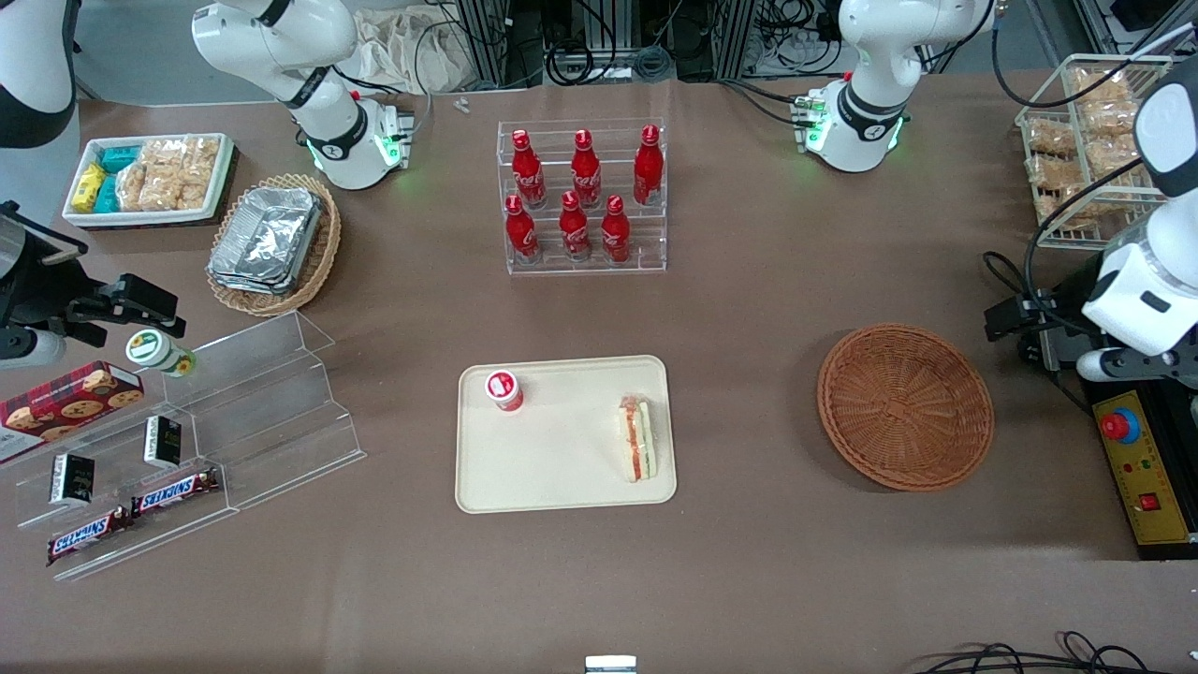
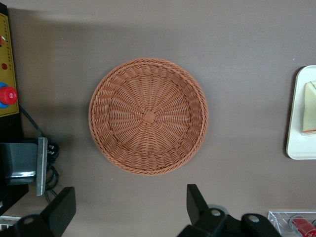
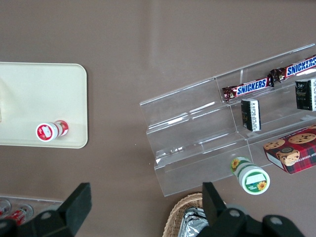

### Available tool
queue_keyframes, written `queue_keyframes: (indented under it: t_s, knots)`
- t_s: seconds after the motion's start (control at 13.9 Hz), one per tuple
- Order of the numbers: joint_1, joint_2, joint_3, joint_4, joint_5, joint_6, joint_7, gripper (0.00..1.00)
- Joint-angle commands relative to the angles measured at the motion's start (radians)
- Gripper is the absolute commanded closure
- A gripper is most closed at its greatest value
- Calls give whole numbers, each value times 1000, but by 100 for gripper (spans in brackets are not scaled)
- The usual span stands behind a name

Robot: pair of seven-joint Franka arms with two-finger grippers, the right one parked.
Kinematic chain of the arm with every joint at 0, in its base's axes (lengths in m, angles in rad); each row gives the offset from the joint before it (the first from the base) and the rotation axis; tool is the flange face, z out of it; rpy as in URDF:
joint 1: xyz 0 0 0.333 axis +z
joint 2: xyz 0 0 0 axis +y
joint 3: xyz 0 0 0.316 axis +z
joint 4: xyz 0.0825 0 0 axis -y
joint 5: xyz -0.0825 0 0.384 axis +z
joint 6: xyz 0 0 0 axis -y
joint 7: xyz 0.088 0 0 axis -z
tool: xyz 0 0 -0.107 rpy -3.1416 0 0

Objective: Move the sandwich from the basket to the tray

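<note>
The sandwich (image 1: 637, 440) is seen lying on the tray (image 1: 562, 468), basket (image 2: 148, 116) bare at 3 o'clock, with the hand (image 2: 131, 210) open to the right of the basket.

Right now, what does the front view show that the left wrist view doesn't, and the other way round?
Only the front view shows the red-capped cup standing on the tray, the whole sandwich, and the whole rack of red bottles. Only the left wrist view shows a close-up of the open gripper, empty, hovering above the table beside the basket. Both show the empty basket, the sandwich lying on the tray, and the yellow button box.
</note>
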Motion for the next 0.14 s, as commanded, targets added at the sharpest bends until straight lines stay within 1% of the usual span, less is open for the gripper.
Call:
queue_keyframes:
  t_s: [0.0,0.07]
  knots:
    - [30,-23,-9,-20,-18,-9,39,1]
    - [38,-19,-9,-20,-18,-9,53,1]
